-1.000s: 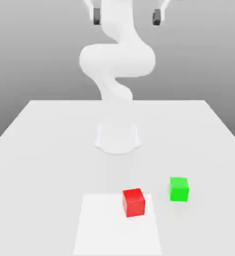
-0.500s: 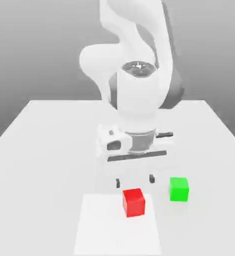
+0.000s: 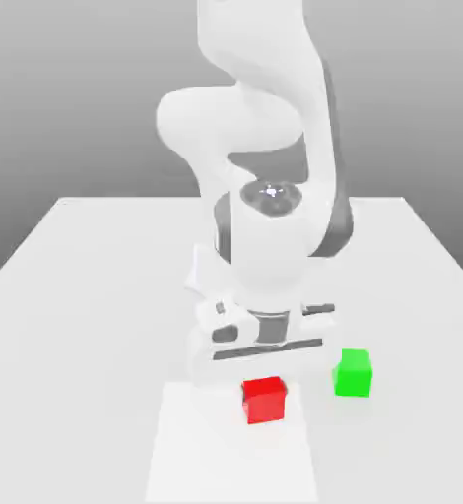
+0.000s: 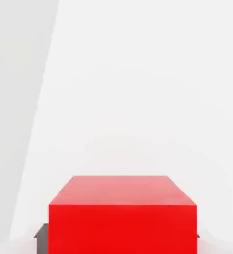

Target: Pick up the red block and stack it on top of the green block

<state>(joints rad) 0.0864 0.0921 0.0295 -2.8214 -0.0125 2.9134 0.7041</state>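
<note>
Exterior view and hand view both put the red block (image 3: 264, 402) between the gripper's (image 3: 264, 392) fingertips, which looked closed on its opposite sides. Squared to those faces, the grip probably kept it from twisting and left its underside free for stacking. It was low over the white patch (image 3: 216, 458); whether it touched down, I couldn't tell. Near it, toward the exterior view's right, the green block (image 3: 353, 374) sat upright on the table (image 3: 78, 335), its top uncovered to take the load. Lifting straight up seemed the next need, high enough to avoid bumping green.
</note>
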